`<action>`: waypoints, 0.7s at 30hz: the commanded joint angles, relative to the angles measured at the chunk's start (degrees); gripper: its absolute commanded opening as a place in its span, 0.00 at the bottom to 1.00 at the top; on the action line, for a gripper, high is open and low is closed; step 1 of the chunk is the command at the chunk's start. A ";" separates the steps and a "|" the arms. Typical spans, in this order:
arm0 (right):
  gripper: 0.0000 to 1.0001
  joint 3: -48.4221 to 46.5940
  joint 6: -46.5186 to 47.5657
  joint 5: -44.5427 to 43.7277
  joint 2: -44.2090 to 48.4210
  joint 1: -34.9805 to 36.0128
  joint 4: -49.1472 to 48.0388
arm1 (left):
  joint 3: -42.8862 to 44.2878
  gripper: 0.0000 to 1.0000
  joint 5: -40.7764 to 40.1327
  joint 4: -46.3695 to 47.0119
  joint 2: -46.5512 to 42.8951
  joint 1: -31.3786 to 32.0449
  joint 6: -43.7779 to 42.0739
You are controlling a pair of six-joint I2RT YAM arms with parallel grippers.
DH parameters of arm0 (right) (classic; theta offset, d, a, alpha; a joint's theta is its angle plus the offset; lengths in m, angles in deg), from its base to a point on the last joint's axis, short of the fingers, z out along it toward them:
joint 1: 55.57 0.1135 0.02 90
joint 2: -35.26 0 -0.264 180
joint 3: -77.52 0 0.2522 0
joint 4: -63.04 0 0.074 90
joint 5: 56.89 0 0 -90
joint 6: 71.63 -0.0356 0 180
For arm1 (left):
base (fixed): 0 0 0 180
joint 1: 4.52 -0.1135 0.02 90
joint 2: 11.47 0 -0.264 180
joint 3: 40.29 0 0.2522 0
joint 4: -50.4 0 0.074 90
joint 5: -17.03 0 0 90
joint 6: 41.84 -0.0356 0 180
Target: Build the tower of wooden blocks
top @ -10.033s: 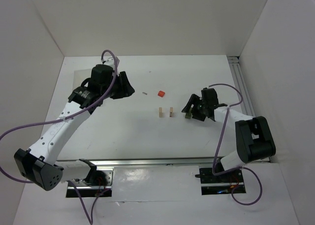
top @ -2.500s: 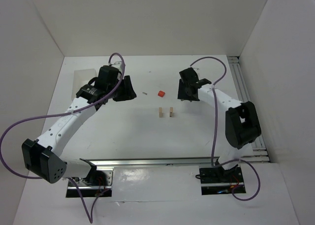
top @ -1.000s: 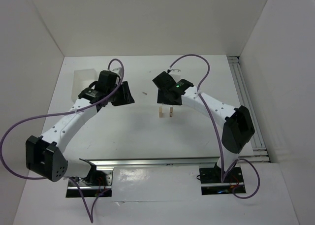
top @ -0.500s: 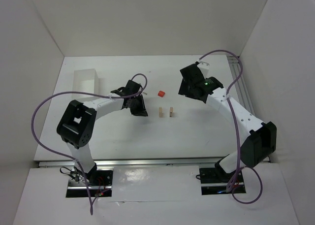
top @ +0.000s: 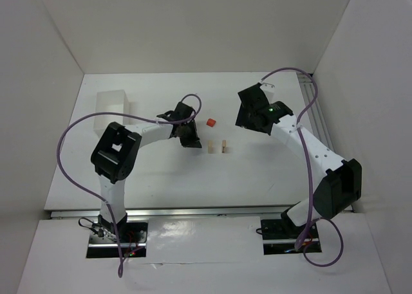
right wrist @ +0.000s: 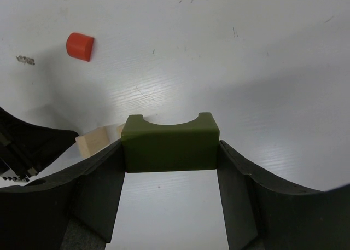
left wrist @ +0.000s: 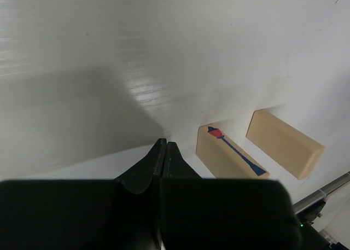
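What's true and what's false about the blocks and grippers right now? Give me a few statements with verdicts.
1. The right gripper holds the dark green block. True.
2. The red piece sits on top of the tan blocks. False: it lies on the table, apart from them.
3. The left gripper is shut and empty. True.
4. The two tan blocks touch each other. False: a gap separates them.

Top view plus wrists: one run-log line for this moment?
left gripper shut, empty, beside tan block | right gripper holding green block | red piece loose | nothing stacked
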 commanded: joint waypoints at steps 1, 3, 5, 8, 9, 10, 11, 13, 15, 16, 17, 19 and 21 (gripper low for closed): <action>0.51 -0.05 0.52 -0.36 2.71 -0.45 -0.58 | 2.70 0.01 2.33 1.12 1.44 0.40 0.87; 0.51 0.48 0.52 -0.36 2.71 -0.98 -0.58 | 2.71 0.00 2.85 1.12 1.97 1.02 0.87; 0.51 0.48 0.52 0.17 2.71 -0.98 -0.58 | 2.71 0.00 3.38 1.74 1.97 1.02 0.87; 0.51 0.48 0.52 0.69 2.71 -0.98 -0.58 | 3.85 0.00 3.39 1.74 2.68 1.63 0.87; 0.51 0.48 0.52 0.69 2.71 -0.98 -0.58 | 3.85 0.00 3.39 1.74 3.20 2.16 0.87; 0.51 0.48 0.52 0.69 2.71 -0.98 -0.58 | 4.37 0.00 3.39 1.74 3.81 2.16 0.87; 0.51 0.48 0.52 0.69 2.71 -0.98 -1.10 | 5.08 0.00 3.39 1.74 3.82 2.16 0.87; 0.51 0.48 0.52 0.69 2.71 -0.98 -1.11 | 5.61 0.00 3.91 1.74 4.43 2.16 0.87; 0.51 -0.05 0.52 0.69 2.71 -0.98 -1.11 | 5.61 0.00 3.91 1.74 4.96 2.68 0.87; 0.51 -0.05 1.04 0.69 2.71 -0.98 -1.11 | 5.61 0.00 3.91 1.74 4.96 2.69 0.87; 0.51 -0.05 1.05 0.69 2.71 -0.98 -1.11 | 6.13 0.00 3.91 1.74 4.96 2.69 0.87; 0.51 0.48 1.05 0.69 2.71 -0.98 -1.11 | 6.14 0.00 3.91 1.74 4.96 2.69 0.87; 0.51 0.48 1.05 0.69 2.71 -0.98 -1.11 | 6.14 0.00 3.91 1.21 4.96 2.69 0.87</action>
